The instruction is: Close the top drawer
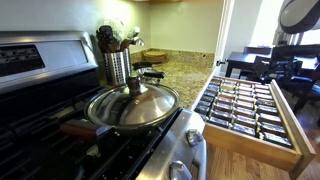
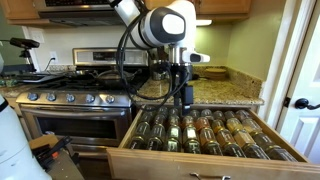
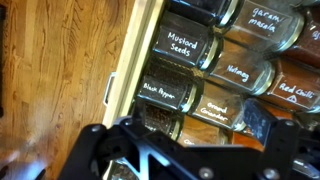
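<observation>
While the top drawer [image 1: 294, 118] stands pulled out beside the granite counter [image 1: 185, 70], rows of spice jars [image 1: 245, 105] are seen inside it in an exterior view, and a lidded pan [image 1: 133, 102] is set on the stove [image 1: 35, 110]. In an exterior view the gripper [image 2: 184, 98] is held just above the jars, near the drawer's middle; its jaws are parted. In the wrist view, jars labelled Mustard Seeds [image 3: 180, 45] and Black Pepper [image 3: 160, 90] are shown behind the drawer's front edge, with wooden floor [image 3: 60, 70] beyond.
</observation>
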Action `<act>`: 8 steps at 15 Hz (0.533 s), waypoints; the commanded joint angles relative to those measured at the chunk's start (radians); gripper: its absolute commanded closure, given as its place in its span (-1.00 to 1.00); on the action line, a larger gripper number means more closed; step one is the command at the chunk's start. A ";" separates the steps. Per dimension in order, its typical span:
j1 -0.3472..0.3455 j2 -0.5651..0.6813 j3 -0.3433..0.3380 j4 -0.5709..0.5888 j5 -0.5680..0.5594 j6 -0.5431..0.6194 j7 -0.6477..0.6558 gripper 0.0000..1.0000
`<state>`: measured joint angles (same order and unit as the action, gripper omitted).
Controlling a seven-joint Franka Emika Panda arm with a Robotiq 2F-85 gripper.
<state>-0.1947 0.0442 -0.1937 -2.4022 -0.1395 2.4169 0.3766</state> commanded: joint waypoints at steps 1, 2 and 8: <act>-0.009 0.020 -0.033 -0.086 -0.050 0.112 0.124 -1.00; -0.010 0.030 -0.044 -0.103 -0.057 0.137 0.142 -1.00; -0.008 0.063 -0.120 -0.192 -0.104 0.285 0.198 -1.00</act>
<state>-0.1998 0.1142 -0.2793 -2.5373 -0.1954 2.6259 0.5246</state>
